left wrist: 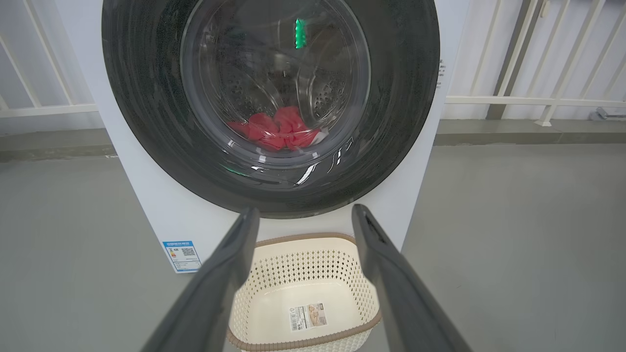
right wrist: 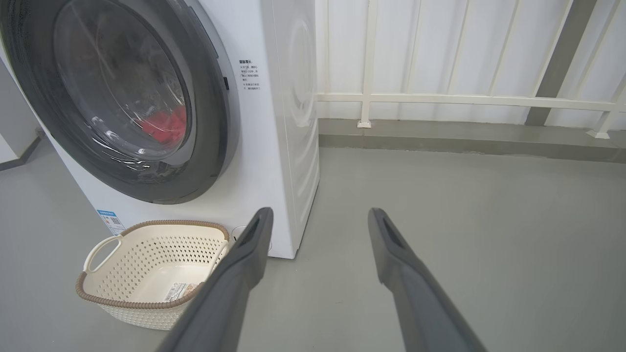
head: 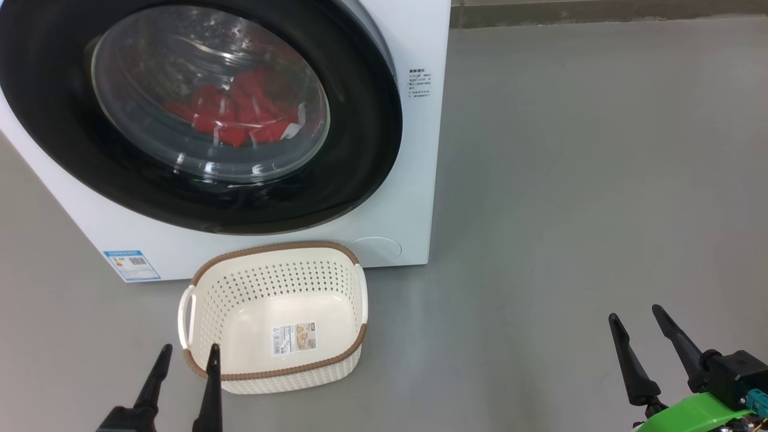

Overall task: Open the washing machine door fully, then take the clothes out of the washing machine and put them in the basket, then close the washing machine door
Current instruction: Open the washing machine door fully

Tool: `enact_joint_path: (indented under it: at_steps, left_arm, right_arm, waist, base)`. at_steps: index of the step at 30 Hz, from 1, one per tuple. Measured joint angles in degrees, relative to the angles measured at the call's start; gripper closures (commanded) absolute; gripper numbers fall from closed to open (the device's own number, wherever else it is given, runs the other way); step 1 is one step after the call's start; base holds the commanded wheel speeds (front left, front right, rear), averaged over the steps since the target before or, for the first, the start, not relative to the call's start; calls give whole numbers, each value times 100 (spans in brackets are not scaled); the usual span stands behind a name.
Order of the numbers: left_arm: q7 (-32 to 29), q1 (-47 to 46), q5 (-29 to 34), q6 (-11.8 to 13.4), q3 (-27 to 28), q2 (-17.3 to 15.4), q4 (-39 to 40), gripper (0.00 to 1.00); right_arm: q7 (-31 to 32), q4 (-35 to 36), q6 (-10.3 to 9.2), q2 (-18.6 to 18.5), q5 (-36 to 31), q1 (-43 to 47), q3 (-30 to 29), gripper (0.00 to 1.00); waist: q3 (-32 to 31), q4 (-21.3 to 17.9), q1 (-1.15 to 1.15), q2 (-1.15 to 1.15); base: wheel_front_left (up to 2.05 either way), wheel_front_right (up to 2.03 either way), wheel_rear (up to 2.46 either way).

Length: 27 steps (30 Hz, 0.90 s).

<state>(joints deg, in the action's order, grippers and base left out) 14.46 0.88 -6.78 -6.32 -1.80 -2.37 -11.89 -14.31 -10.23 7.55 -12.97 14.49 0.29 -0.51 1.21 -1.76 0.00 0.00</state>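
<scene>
Nearest, low left: left gripper (head: 190,348), jaws spread wide, nothing btwn them, gripping nothing. In head view its right finger overlaps the near-left corner of the basket (head: 273,248); can't tell if it touches. Low right, well apart from everything else: right gripper (head: 634,312), jaws likewise wide apart and empty, over bare grey floor (head: 570,180).

Next out: the basket sits upright on the floor, just in front of the washing machine (head: 414,180), approx at the middle of its front. Cream perforated walls, brown woven-look rim, white handle on its left side. Inside is a paper label (head: 293,338) lying flat on the bottom. It has a barcode + small picture, print too small to read.

Farther: the machine's white front.
- Low left corner: blue label sticker (head: 132,265) w/ QR code, text unreadable.
- Low right, just behind the basket's far-right corner: round white cap (head: 376,249).
- Upper right, beside the door: a few lines of small dark print (head: 420,83), chars not legible.

The washing machine door (head: 360,150) looks slightly ajar at its right edge, w/ a wide glossy black rim and a clear bulging window. Thru the glass are the clothes (head: 240,114), red w/ a bit of white, lying low in the drum. No brand name is readable anywhere.

Farthest: white railing (right wrist: 464,100) and a low grey kerb along the wall behind the machine, seen in both wrist views.
</scene>
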Motion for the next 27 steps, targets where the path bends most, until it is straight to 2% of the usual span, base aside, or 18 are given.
enact_joint_path:
  at_steps: [11,12,13,15,16,27]
  left_arm:
    - [0,-1,4,-7,2,15,7,0]
    - [0,-1,4,-7,-1,15,8,0]
    - [0,-1,4,-7,-4,15,8,0]
    - [0,-1,4,-7,-11,15,9,0]
    - [0,-1,4,-7,-15,15,10,0]
    - [0,-8,-5,2,-136,15,45,0]
  right_arm:
    - [0,9,0,0,1,0,-3,0]
    - [0,9,0,0,7,0,-3,6]
    - [0,8,0,-1,21,0,-3,34]
    - [0,8,0,0,59,-1,8,74]
    - [0,9,0,1,141,-3,16,100]
    - [0,-16,0,-55,1009,-428,383,100]
  waist:
    - [-23,16,0,0]
    - [-24,17,0,0]
    - [-25,19,0,0]
    - [-20,24,0,0]
    - [-15,26,0,0]
    - [33,107,0,0]
  base:
    - [0,0,0]
    - [0,0,0]
    - [0,0,0]
    - [0,0,0]
    - [0,0,0]
    - [0,0,0]
